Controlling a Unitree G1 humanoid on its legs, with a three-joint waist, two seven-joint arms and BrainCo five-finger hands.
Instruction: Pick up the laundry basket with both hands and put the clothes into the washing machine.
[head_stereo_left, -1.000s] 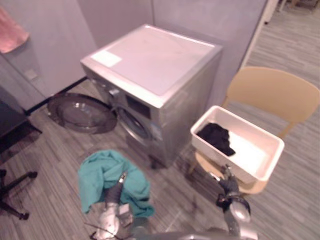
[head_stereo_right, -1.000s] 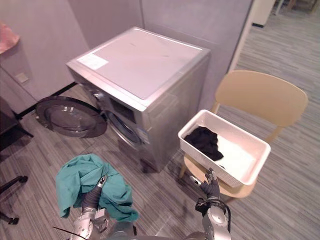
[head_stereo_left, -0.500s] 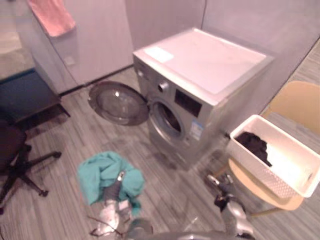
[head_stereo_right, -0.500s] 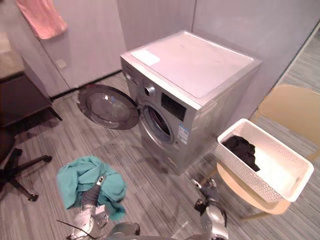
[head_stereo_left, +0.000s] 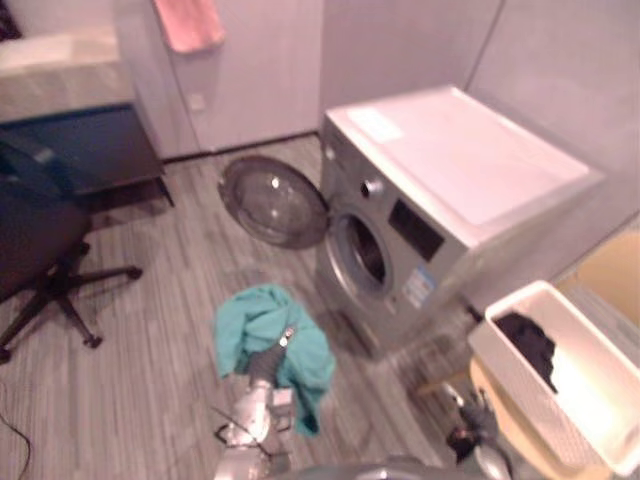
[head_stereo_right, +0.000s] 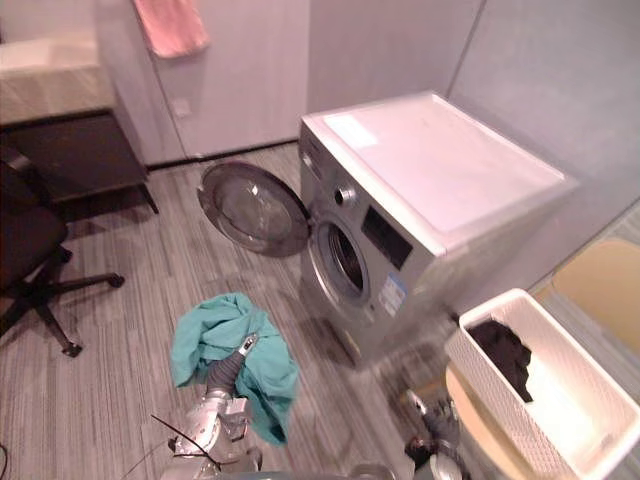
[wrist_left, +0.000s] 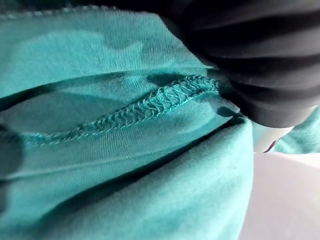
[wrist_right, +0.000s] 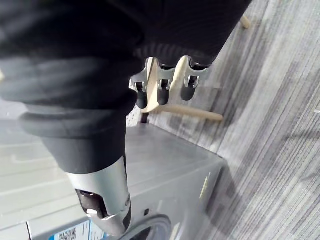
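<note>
Left wrist view adds a stitched seam on the teal cloth.

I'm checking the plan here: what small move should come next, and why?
Probably swing the left hand, draped in the teal cloth, toward the washing machine opening: the door hangs wide open and the cloth is close in front of it. The black garment in the basket can wait.

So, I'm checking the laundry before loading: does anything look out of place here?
Yes: a teal garment hangs draped over the left hand rather than lying in the white laundry basket, which sits on the chair with a black garment inside.
</note>
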